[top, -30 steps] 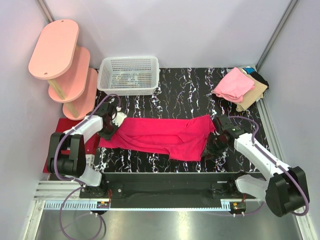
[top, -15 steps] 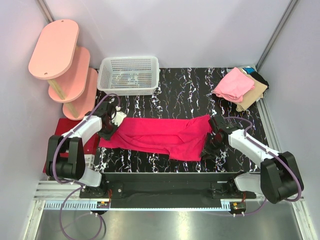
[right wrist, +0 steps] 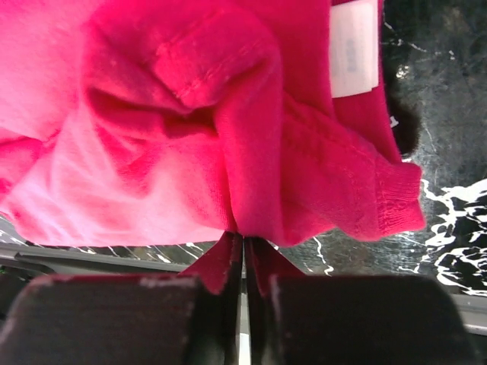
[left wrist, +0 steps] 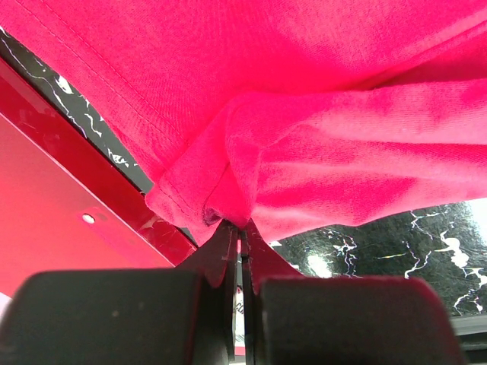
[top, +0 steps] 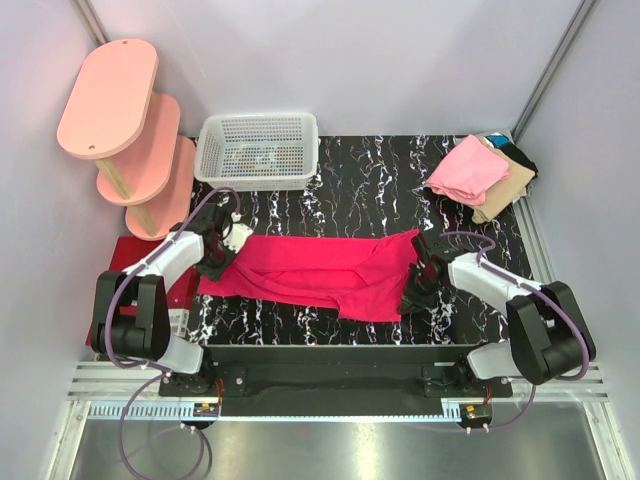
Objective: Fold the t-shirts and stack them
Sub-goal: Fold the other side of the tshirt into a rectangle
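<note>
On the near half of the dark marbled surface [top: 370,180], we've got the magenta t-shirt [top: 320,270] stretched out in a long band between the two arms, already doubled over itself along its length. Look at the left gripper [left wrist: 240,232]: fingers pressed fully together, a bunched hem corner pinched right at the tips, just beside the edge of the dark red mat [top: 128,252]. Over on the other end, the right gripper [right wrist: 243,239] is clamped the same way, fingers closed on a thick gather of cloth, with the white label [right wrist: 352,49] showing just beyond the fold.

So we read this as the fold in progress, both ends held and the cloth low on the surface. To do it well, we'd want both ends to rise together and stay level, with just enough pull between them to take the slack out of the sagging near edge. The right-hand bite looks bulky, so it may be catching several layers; a gentle, even lift would show whether they hang straight. Then one end should travel over to meet the other, hems aligned, before either lets go.

The finished pile [top: 470,170] waits folded in the far right corner, well apart from this shirt, and the white basket [top: 258,150] sits at the far edge.
</note>
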`<state>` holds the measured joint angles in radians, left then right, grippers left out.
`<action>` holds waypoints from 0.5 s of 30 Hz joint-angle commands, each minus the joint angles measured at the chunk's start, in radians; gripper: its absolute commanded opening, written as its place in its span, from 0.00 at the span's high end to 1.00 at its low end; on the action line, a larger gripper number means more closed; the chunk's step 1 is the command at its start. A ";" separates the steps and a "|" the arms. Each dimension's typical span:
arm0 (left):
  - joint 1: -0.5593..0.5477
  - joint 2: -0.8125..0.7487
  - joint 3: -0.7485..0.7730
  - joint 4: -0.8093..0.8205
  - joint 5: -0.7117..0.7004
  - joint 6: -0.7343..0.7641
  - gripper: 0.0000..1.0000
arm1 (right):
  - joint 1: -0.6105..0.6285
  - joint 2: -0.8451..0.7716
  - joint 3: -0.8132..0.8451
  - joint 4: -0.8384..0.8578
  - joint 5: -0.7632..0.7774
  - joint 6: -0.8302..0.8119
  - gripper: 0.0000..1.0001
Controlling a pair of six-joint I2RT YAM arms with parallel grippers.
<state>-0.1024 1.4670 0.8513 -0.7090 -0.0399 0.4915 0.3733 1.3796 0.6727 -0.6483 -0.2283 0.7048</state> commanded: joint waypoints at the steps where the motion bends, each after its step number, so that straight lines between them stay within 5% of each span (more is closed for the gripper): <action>1: 0.006 -0.037 0.038 0.002 0.014 -0.005 1.00 | 0.013 -0.023 0.011 0.026 -0.009 -0.001 1.00; 15: 0.006 -0.207 0.058 -0.119 0.017 0.012 1.00 | 0.035 -0.286 0.157 -0.299 -0.060 0.015 1.00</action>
<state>-0.1024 1.3636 0.8749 -0.7708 -0.0399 0.4923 0.3969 1.1751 0.7654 -0.7994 -0.2558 0.7082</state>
